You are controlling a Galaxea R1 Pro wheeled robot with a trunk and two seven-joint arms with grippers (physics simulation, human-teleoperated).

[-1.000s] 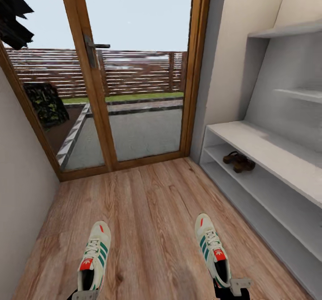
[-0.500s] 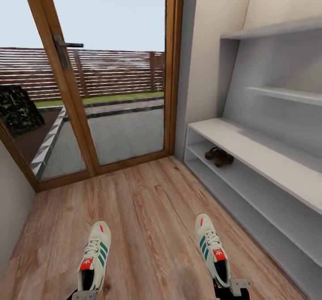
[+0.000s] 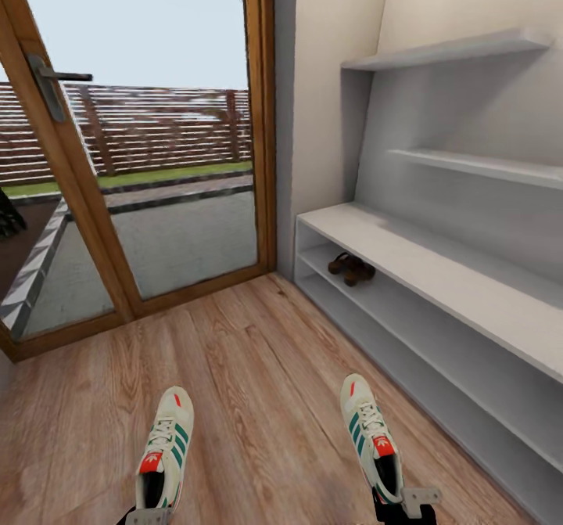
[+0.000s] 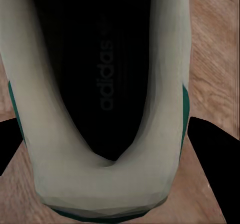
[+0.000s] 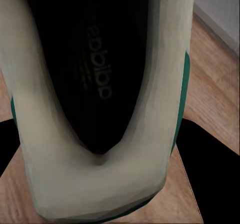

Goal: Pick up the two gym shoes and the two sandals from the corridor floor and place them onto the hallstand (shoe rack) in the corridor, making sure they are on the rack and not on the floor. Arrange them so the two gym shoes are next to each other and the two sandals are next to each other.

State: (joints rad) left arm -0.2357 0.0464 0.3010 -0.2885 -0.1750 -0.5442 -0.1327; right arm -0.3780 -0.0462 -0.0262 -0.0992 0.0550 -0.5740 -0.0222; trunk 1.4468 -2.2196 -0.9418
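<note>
Two gym shoes were in view. The left shoe was held at its heel by the left gripper at the near edge of the scene, above the wooden floor; its long axis ran near to far, toe pointing away from the robot toward the glass door. The right shoe was held the same way by the right gripper, its toe pointing far and slightly left. The two shoes lay roughly parallel and well apart.

In the left wrist view the jaws stood on either side of the heel of the left shoe, closed on it; the dark opening with the printed insole faced the camera. In the right wrist view the jaws likewise gripped the heel of the right shoe.

Two brown sandals lay side by side on the upper shelf tier of the white shoe rack along the right wall, near its far end. Two white wall shelves hung above the rack.
</note>
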